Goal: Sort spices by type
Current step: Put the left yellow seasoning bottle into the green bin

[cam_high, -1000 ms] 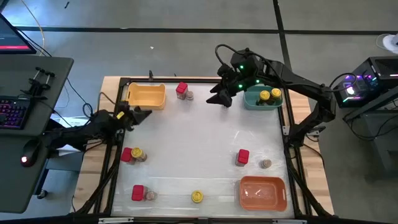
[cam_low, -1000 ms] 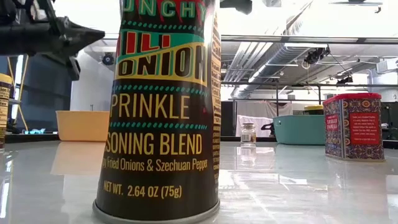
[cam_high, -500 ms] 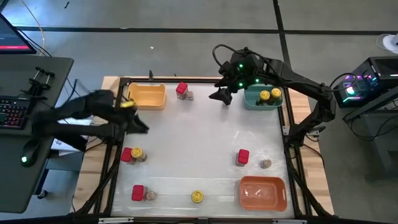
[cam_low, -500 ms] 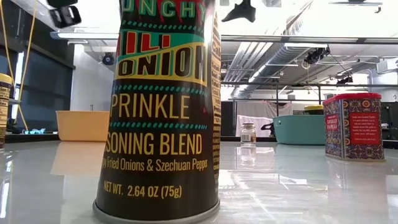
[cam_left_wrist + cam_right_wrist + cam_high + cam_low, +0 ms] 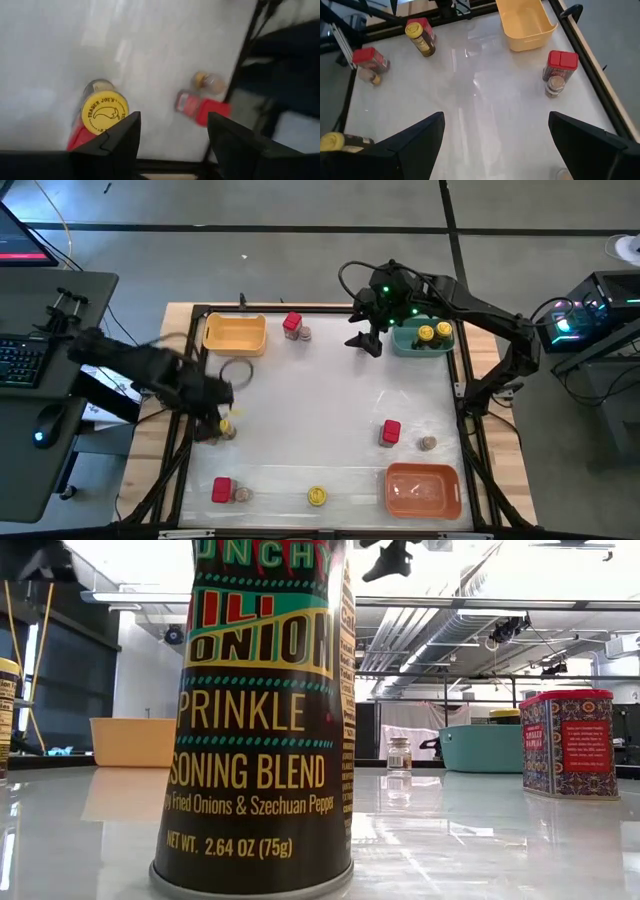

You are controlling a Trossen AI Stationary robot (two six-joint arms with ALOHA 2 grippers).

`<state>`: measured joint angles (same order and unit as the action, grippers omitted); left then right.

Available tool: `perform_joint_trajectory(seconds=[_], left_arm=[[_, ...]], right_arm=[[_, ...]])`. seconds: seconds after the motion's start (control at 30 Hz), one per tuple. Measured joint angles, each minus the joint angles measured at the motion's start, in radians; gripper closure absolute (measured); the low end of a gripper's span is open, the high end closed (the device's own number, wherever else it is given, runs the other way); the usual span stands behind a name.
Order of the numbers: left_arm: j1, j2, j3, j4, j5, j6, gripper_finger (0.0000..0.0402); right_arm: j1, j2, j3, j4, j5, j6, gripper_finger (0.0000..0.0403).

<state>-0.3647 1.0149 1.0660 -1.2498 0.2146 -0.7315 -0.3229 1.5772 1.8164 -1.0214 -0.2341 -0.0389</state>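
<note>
Your left hand (image 5: 172,137) hung spread over the yellow-lidded jar (image 5: 104,114) at mid-left; right hand (image 5: 366,340) spread, upper centre.

High camera looks straight down on my whole white table (image 5: 320,395). Low camera sits at tabletop level, pressed close to a tall dark yellow-lidded spice jar (image 5: 260,720), facing the yellow plastic tray (image 5: 133,742). My right wrist camera looks down across the table, sharing that tray with both.
</note>
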Motion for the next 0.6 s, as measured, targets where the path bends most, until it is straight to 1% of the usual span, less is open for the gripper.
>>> perform_joint_trajectory(seconds=[0.07,0.17,0.23,0.3,0.33,0.37,0.5,0.6], left_arm=[[-0.093,0.039,0.0,-0.029,-0.038,-0.021,0.0188],[-0.184,0.086,0.0,-0.081,-0.111,-0.03,0.0188],[-0.226,0.104,0.0,-0.1,-0.21,-0.016,0.0188],[-0.254,0.114,0.0,-0.085,-0.324,0.006,0.0188],[-0.261,0.119,0.0,-0.074,-0.369,0.022,0.0188],[-0.265,0.125,0.0,-0.069,-0.393,0.038,0.0188],[-0.265,0.136,-0.019,-0.101,-0.385,0.106,0.0189],[-0.265,0.093,-0.076,-0.104,-0.373,0.068,0.0189]], right_arm=[[0.0,0.0,0.0,0.0,0.0,-0.035,0.005],[0.0,0.0,0.0,0.001,0.0,-0.044,0.005],[0.0,0.0,0.0,0.0,0.0,-0.021,0.005],[0.0,0.0,0.0,0.0,0.0,0.01,0.005],[0.002,0.0,0.0,0.001,0.001,0.025,0.005],[0.004,0.0,0.0,0.001,0.005,0.042,0.005],[0.019,0.0,0.0,0.001,0.066,0.109,0.005],[0.032,0.0,0.0,0.002,0.112,0.152,0.005]])
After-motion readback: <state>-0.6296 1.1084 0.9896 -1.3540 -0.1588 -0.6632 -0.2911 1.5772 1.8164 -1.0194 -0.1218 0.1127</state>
